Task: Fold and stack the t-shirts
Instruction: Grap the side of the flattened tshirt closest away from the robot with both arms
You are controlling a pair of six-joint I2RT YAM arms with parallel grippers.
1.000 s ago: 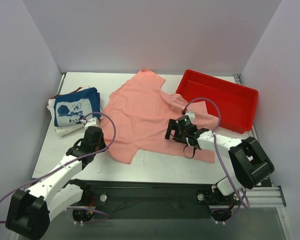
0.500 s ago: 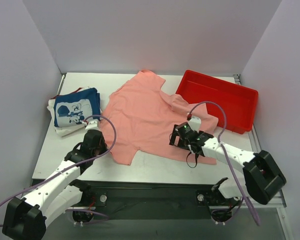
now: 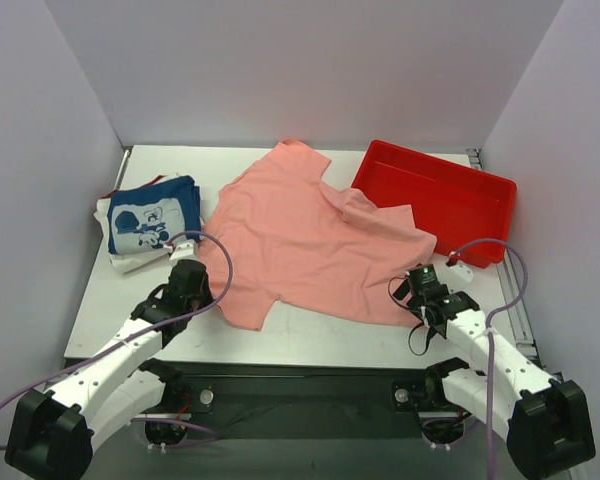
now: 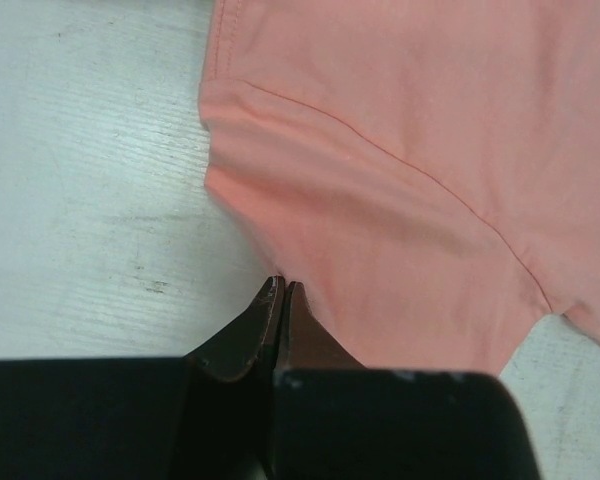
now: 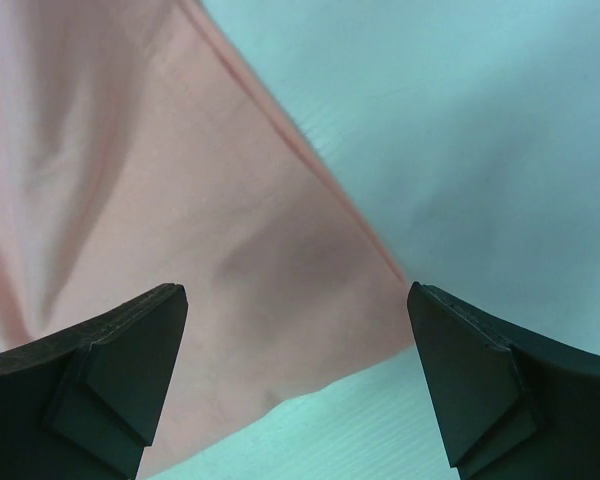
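Salmon-pink t-shirt [image 3: 300,240], spread unfolded on table [image 3: 310,335]: left gripper [image 4: 280,290] pinched together at sleeve edge, right gripper [image 5: 295,305] spread wide over hem corner; risk: shallow bite slips, bunching cloth.

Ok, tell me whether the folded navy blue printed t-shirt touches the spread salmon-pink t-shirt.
Touching. The top external view shows the right edge of the folded navy blue printed t-shirt meeting the spread salmon-pink t-shirt.
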